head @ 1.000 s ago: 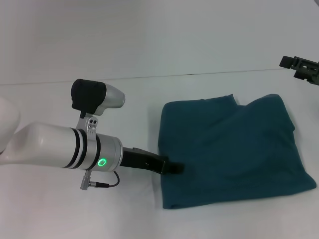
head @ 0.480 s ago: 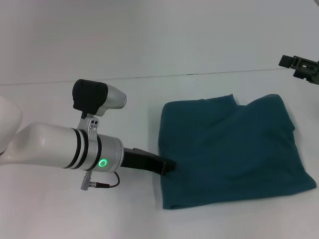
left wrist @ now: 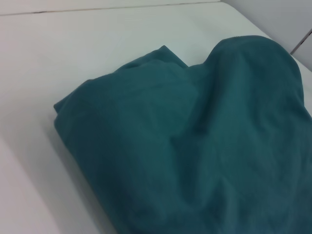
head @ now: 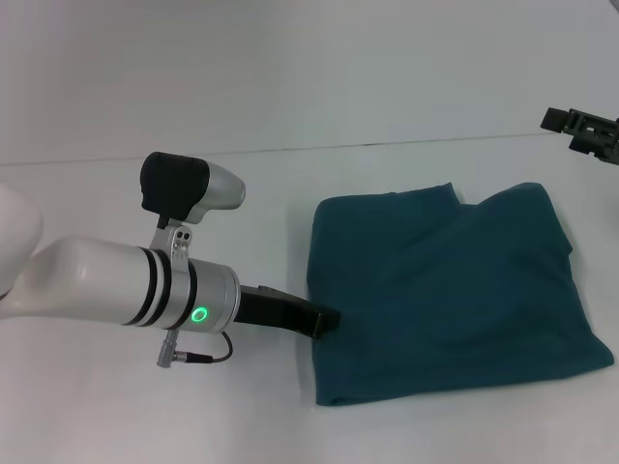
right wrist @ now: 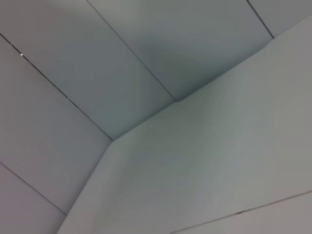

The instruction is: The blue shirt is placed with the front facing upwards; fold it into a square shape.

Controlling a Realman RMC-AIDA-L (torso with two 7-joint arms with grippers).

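Blue shirt (head: 445, 295): folded, lower right of your head view, plain side up | left gripper (head: 324, 322): tips touched its left edge, finger spread unreadable | right gripper (head: 585, 130): far right edge, fingers unreadable.

Left gripper (head: 324, 322) extended low; right gripper (head: 585, 130) parked far right.

Shirt (head: 445, 295) lies folded on table (head: 406, 87), right of centre, toward near edge; collar side faces far end. Left gripper (head: 327, 324) low at shirt's left edge, near its front corner, tip touching or just beside the cloth; arm reaches in from left. Right gripper (head: 585, 130) well apart at far right, beyond shirt's back-right corner, raised.
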